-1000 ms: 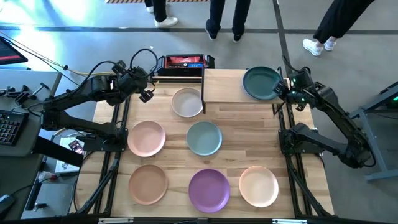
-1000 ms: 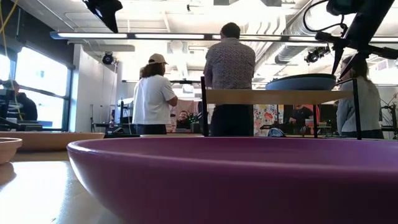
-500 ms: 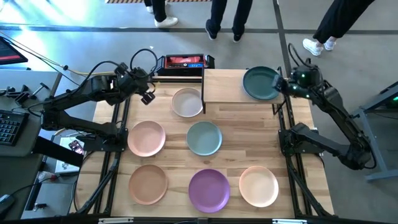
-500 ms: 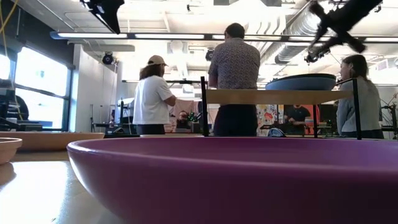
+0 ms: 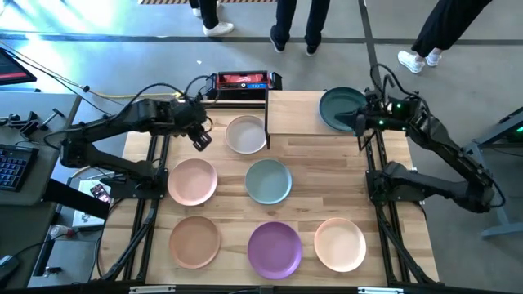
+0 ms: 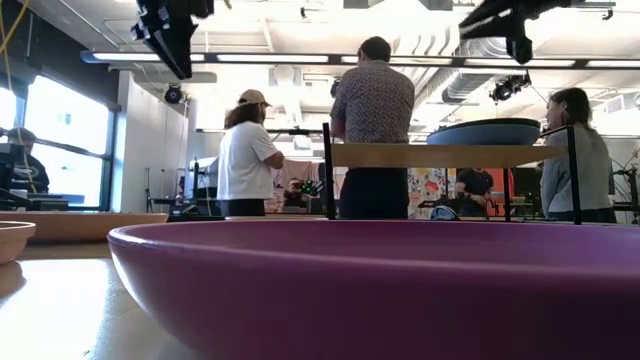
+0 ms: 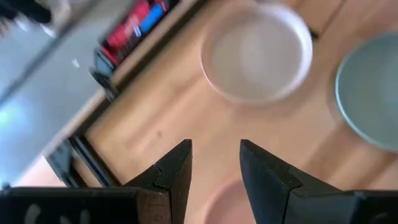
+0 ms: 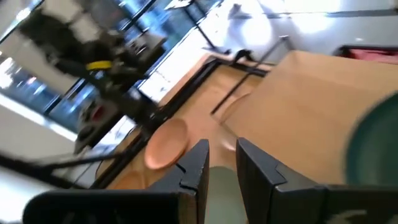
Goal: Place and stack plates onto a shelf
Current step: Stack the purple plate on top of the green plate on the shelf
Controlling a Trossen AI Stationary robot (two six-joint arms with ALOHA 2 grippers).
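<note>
The small light-wood shelf with black metal legs [image 5: 306,114] stands at the far edge of the slatted wooden worktop [image 5: 310,155], and one round dark teal plate [image 5: 341,109] already lies on the right part of its board. The other plates lie flat on the worktop: a beige plate [image 5: 246,135] just beside the shelf on its left, a pink plate [image 5: 193,180], a sage green plate [image 5: 268,180], a tan plate [image 5: 194,241], a purple plate [image 5: 274,249] and a peach plate [image 5: 340,243]. The left gripper [image 5: 201,137] hovers above the worktop just beside the beige plate, and in the left wrist view its fingers [image 7: 177,171] are apart with a narrow gap and hold nothing. The right gripper [image 5: 356,121] is at the right edge of the teal plate, above the shelf; its fingers [image 8: 193,165] also stand a little apart and empty. I judge that the step in hand is to take the pink plate with the left arm. To do it well, the fingers should open wider, come down over the nearest rim of the plate, one finger inside and one outside, and close firmly before lifting. The plate should stay level on the way, and it should go either on the free left half of the board or centred on the teal plate, so the stack does not slide.
</note>
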